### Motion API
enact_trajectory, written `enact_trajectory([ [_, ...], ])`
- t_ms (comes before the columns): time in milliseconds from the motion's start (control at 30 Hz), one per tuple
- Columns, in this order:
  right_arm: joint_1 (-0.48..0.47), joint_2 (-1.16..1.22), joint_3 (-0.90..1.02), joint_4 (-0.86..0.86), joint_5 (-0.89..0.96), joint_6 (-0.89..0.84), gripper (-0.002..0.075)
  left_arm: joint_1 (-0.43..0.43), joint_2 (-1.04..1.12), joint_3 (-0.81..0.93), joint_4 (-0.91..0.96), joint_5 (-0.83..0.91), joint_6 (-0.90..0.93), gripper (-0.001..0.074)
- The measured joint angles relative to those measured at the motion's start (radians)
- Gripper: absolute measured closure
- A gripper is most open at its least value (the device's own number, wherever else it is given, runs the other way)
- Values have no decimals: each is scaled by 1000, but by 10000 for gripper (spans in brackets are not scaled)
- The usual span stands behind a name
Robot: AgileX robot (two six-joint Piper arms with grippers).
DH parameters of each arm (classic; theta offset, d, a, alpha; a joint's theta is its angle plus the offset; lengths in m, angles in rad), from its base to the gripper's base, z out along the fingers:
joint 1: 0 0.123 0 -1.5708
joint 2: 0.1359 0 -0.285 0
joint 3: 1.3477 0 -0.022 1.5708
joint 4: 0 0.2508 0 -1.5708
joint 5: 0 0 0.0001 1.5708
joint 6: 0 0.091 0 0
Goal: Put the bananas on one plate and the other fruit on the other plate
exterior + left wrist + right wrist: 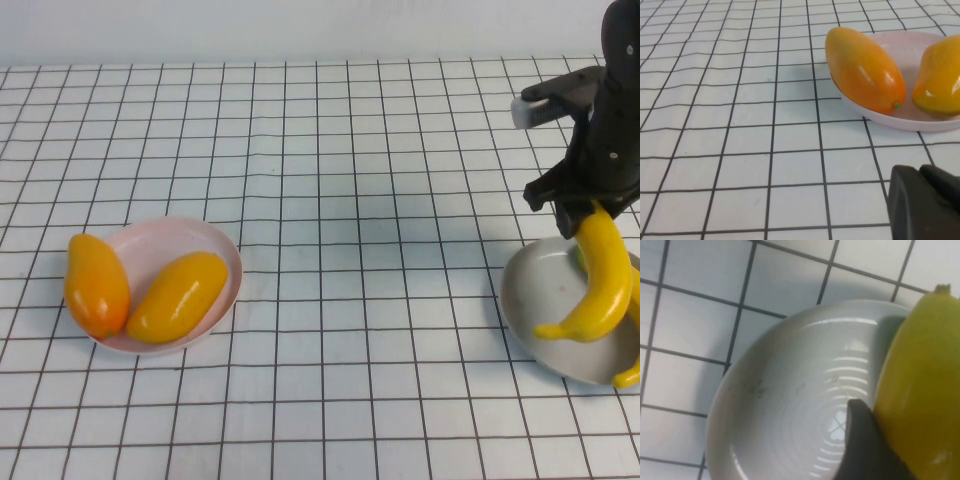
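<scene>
held banana: a long, smooth, curved yellow banana (603, 283) hangs in the right gripper (590, 212) over the grey plate (528, 292), its lower tip about at the plate, likely ready to be set down.
right jaws: clamped on the banana's upper end.
second banana: partly hidden behind the held one, its green far end and part of its yellow side showing, with a yellow tip (628, 376) at the plate's near rim, by the table's right edge.
grey plate: shallow, round, glossy, faint rings inside.
other fruit: two plump, glossy orange-yellow ovals (97, 285) (178, 297) lie side by side on the pale pink plate (160, 243), near the table's left edge; this half looks done.
left gripper (925, 202): parked low beside the pink plate, jaws together, holding nothing.
table (350, 200): white, black grid lines.
</scene>
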Motion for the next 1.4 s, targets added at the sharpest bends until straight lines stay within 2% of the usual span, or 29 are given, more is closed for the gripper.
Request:
enact_trajectory([
  [300,-7,78,2,37,-6,-119,411,0,0,0,0,0,0,737],
  [533,-7,102,2,13,-8,-132,362,0,0,0,0,0,0,737],
  [667,-8,81,2,2,-10,-87,388,0,0,0,0,0,0,737],
  [767,-8,22,4,9,-10,-62,456,0,0,0,0,0,0,737],
  [900,-8,-144,12,82,-10,-56,624,0,0,0,0,0,0,737],
  [1000,-8,-298,49,129,-47,-54,702,0,0,0,0,0,0,737],
  [1200,-8,-701,283,162,-220,-54,736,0,0,0,0,0,0,737],
  [1400,-8,-1130,648,159,-497,-54,739,0,0,0,0,0,0,737],
])
